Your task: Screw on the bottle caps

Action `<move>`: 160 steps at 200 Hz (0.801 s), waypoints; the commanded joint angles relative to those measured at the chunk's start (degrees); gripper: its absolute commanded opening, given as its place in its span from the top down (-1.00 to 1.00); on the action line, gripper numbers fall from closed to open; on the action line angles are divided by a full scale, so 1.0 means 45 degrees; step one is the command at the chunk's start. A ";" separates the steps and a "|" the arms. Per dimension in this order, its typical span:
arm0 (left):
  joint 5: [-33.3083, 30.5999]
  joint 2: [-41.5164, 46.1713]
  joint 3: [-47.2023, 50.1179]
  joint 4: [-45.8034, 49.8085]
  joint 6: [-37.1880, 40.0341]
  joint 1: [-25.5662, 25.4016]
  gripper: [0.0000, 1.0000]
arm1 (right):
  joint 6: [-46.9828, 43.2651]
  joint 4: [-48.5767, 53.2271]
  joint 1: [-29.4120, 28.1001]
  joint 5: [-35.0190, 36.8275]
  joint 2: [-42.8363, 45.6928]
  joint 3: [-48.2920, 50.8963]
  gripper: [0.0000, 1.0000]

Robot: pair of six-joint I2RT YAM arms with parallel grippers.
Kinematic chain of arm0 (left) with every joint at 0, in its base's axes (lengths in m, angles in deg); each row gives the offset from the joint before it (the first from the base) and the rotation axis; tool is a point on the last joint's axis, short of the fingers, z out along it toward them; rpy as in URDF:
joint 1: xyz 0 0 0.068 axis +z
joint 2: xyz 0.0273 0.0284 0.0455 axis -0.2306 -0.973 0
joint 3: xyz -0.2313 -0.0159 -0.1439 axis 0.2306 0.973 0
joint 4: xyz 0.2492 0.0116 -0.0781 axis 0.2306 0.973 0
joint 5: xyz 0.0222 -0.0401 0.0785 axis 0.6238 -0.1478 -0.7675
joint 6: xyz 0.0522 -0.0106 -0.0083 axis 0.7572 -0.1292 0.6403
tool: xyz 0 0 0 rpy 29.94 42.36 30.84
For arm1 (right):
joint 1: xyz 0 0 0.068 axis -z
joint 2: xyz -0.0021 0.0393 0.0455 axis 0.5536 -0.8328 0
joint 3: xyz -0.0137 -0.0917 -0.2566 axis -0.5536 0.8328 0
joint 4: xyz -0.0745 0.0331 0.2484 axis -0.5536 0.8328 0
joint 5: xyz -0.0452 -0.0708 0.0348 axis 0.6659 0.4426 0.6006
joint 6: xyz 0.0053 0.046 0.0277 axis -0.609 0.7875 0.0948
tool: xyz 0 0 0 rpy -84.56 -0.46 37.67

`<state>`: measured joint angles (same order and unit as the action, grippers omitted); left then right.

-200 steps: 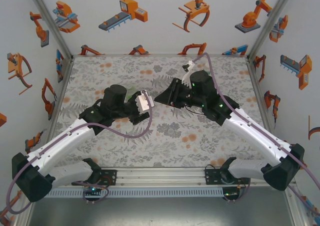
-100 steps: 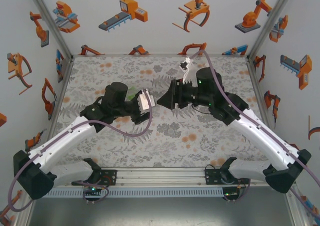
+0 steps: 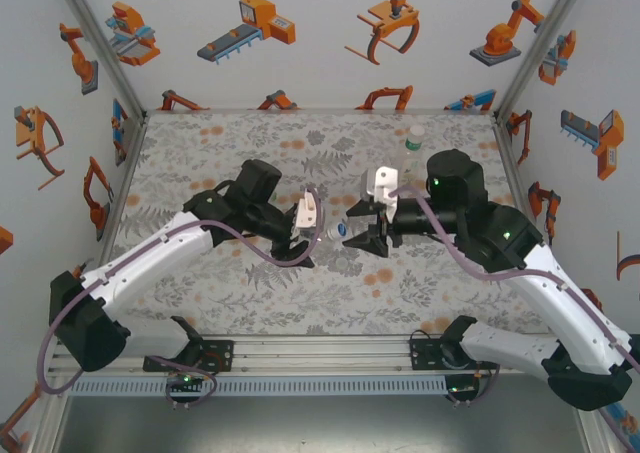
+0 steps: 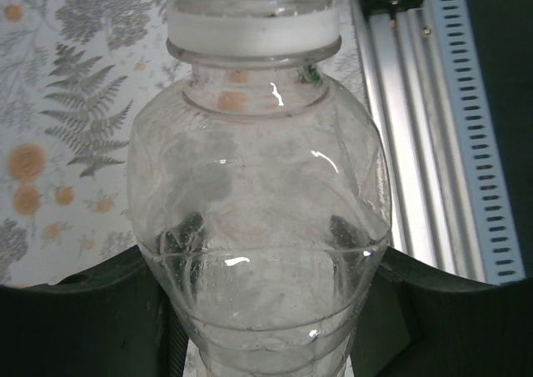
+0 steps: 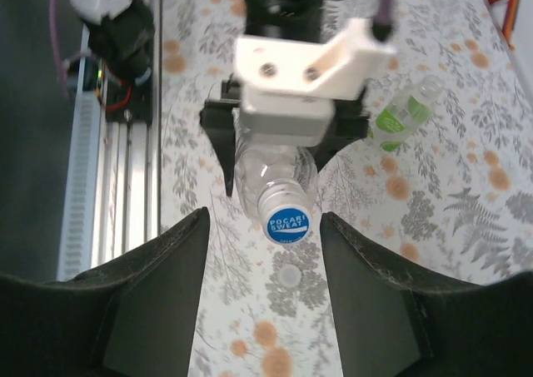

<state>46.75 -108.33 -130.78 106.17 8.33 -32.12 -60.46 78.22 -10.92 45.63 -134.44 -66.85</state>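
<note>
A clear bottle [image 4: 258, 227] is held level above the table, my left gripper [image 4: 266, 310] shut on its body. Its blue cap [image 5: 287, 219] sits on the neck and faces my right gripper [image 5: 264, 213]. That gripper is open, one finger on each side of the cap and neither touching it. From above, the left gripper [image 3: 306, 235], the blue cap [image 3: 338, 231] and the right gripper [image 3: 368, 239] line up at mid-table. A small pale cap [image 5: 289, 275] lies on the table under the bottle's mouth. A taller clear bottle with a green band [image 3: 413, 145] stands at the back.
The flowered table [image 3: 220, 143] is walled on three sides by white panels. An aluminium rail [image 3: 320, 353] runs along the near edge, with both arm bases bolted to it. The green-band bottle [image 5: 400, 115] is beyond and right of the left gripper's white camera mount [image 5: 304, 61].
Both grippers came nearer and to the right, the left one still holding the bottle. The right gripper opened and drew back off the cap. The green-band bottle came into sight.
</note>
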 commanded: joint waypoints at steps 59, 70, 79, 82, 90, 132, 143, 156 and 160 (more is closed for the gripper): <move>0.2729 -0.0996 -0.1297 0.2557 0.1161 -0.0094 0.95 | -0.4474 0.1081 -0.0318 -0.1653 -0.0417 0.0102 -0.10; 0.2835 -0.1055 -0.1356 0.2695 0.1258 -0.0110 0.96 | -0.4475 0.0916 -0.0319 -0.1601 -0.0417 0.0170 -0.13; 0.2917 -0.1082 -0.1398 0.2815 0.1313 -0.0115 0.96 | -0.4475 0.0837 -0.0333 -0.1558 -0.0417 0.0209 -0.14; 0.2926 -0.1102 -0.1430 0.2852 0.1330 -0.0124 0.96 | -0.4474 0.0820 -0.0320 -0.1541 -0.0427 0.0227 -0.14; 0.3000 -0.1135 -0.1471 0.2926 0.1368 -0.0144 0.95 | -0.4473 0.0777 -0.0338 -0.1536 -0.0439 0.0266 -0.15; 0.3342 -0.1158 -0.1555 0.3182 0.1586 -0.0173 0.96 | -0.4493 0.0716 -0.0338 -0.1863 -0.0600 0.0419 -0.10; 0.3360 -0.1194 -0.1574 0.3202 0.1577 -0.0183 0.96 | -0.4493 0.0651 -0.0338 -0.1967 -0.0618 0.0459 -0.07; 0.3381 -0.1204 -0.1591 0.3245 0.1586 -0.0192 0.96 | -0.4493 0.0603 -0.0338 -0.2047 -0.0649 0.0474 -0.02; 0.3379 -0.1231 -0.1606 0.3260 0.1599 -0.0193 0.96 | -0.4493 0.0589 -0.0338 -0.2056 -0.0652 0.0483 0.00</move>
<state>58.99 -113.46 -136.17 118.94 13.51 -32.51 -79.39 82.74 -11.97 38.98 -137.23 -65.25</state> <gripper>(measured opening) 0.573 0.520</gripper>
